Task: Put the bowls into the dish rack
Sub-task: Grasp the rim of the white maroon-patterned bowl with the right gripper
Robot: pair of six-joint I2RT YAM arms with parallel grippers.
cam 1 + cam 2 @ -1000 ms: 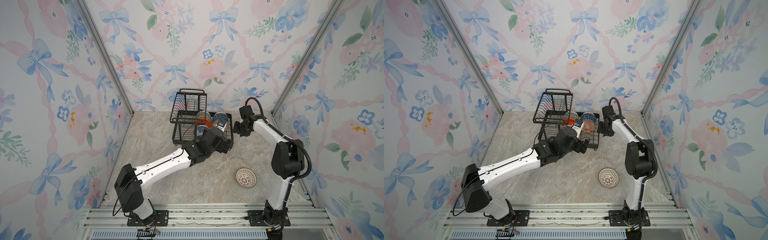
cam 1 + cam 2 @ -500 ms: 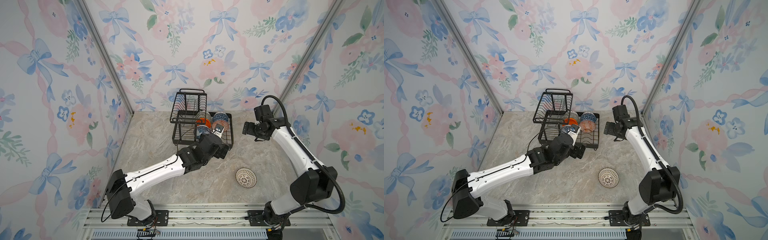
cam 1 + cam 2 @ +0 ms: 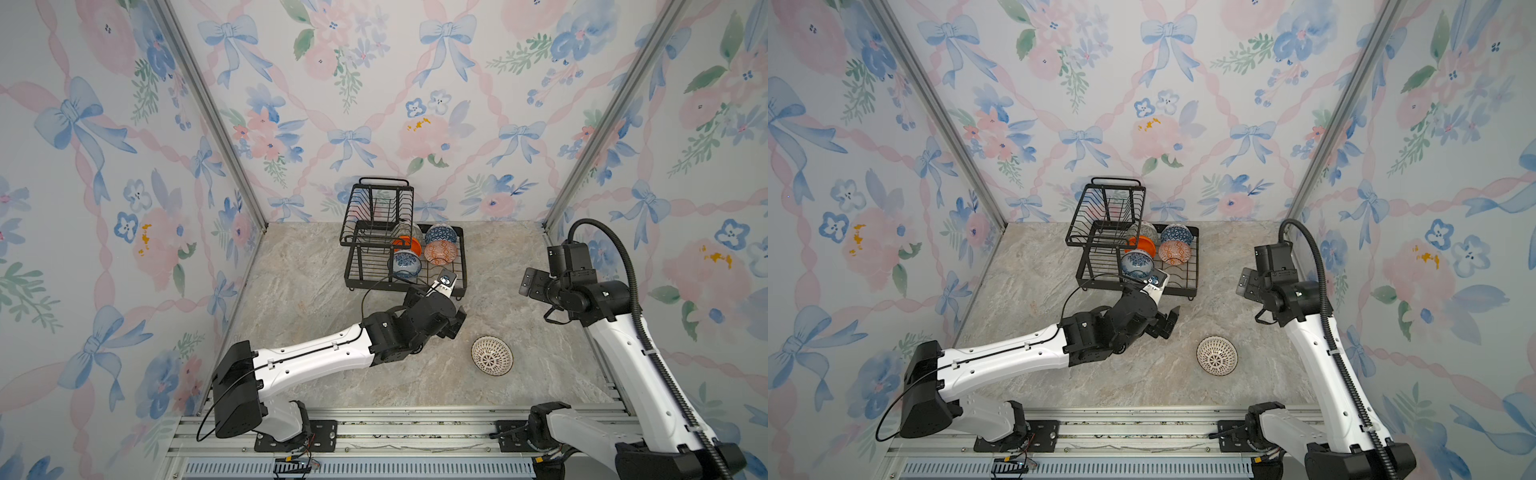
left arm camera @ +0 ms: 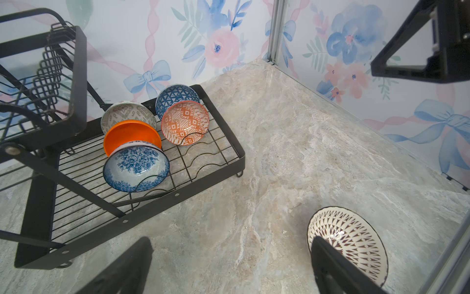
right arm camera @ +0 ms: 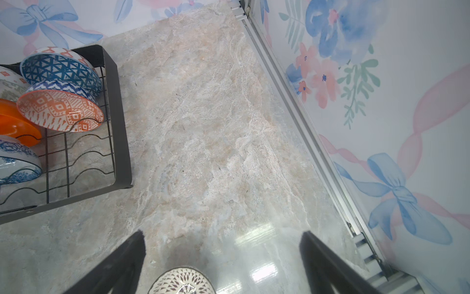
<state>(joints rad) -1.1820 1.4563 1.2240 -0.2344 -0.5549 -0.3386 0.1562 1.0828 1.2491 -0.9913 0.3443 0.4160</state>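
A black wire two-tier dish rack (image 4: 175, 195) stands at the back of the marbled stone surface (image 3: 311, 270), its raised upper basket on the left and holding no bowl. Five bowls lean on edge in the slots of the lower tray. One row has the pale green geometric bowl (image 4: 127, 113) at the back, the plain orange bowl (image 4: 129, 135) in front of it and the blue-floral white bowl (image 4: 136, 165) nearest. Just to the right stand the blue triangle-patterned bowl (image 4: 176, 98) and, overlapping it, the orange-red patterned bowl (image 4: 185, 122).

The left tool (image 4: 230, 241) hangs over bare surface just in front of the rack, its jaws spread wide, gripping nothing and touching nothing.

Right of it, the white bowl with dark lattice (image 3: 491, 356) sits upright on the surface, well apart from the rack. In the left wrist view one finger overlaps its rim, without contact that can be told.

The right tool (image 5: 223, 235), off to the rack's right, also gapes wide and holds nothing.
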